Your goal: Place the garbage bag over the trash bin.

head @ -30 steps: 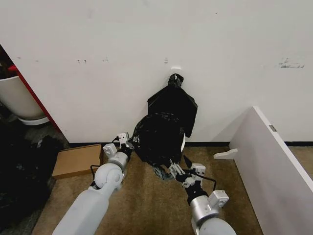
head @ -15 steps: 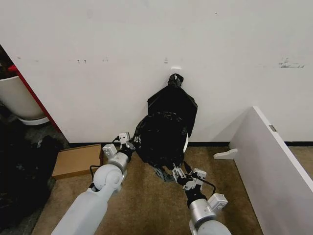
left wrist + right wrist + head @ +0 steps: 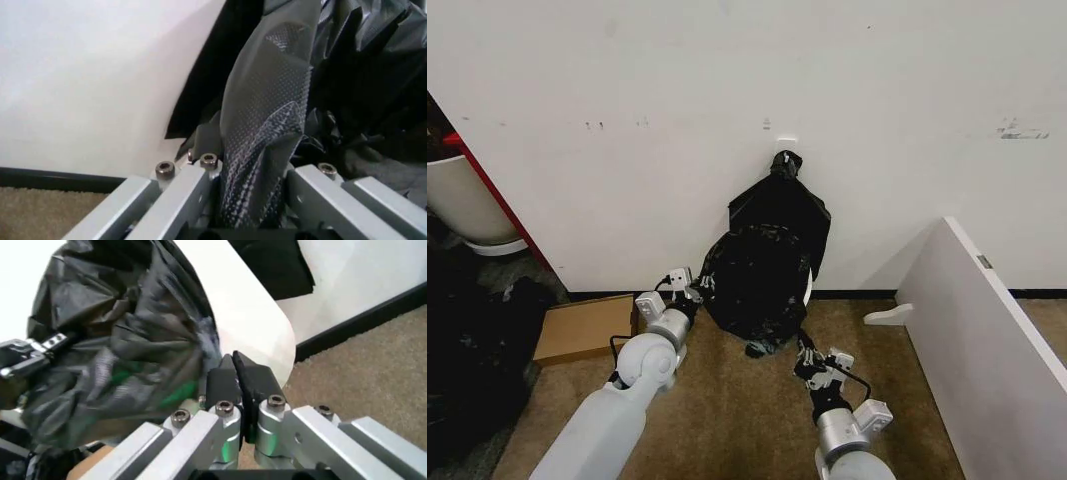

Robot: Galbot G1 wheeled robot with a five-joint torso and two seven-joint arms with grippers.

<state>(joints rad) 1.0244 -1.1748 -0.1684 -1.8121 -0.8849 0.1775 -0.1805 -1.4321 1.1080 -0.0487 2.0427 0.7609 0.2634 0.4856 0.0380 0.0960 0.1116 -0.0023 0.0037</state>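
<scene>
A brown carpeted floor is seen running up to a plain white wall with a dark baseboard, the wall being marked by a few small scuffs. A flat cardboard piece lies on the carpet to the left, a white board stands slanted at the right, and a white tub with a red edge is partly seen at the far left. Against the wall the trash bin is stood, and the garbage bag is draped over most of it, a strip of cream-white side being left bare on the right. Behind it, a second flat black bag hangs from a knotted top on the wall. The left arm is stretched forward and low, its left tool being pressed against the left edge of the garbage bag; in the left wrist view a fold of the black plastic is seen clamped between the fingers. The right arm is bent near the floor, and the right tool is held just short of the bin's bare side, its fingers closed together with nothing between them. No readable writing or label is made out anywhere.
</scene>
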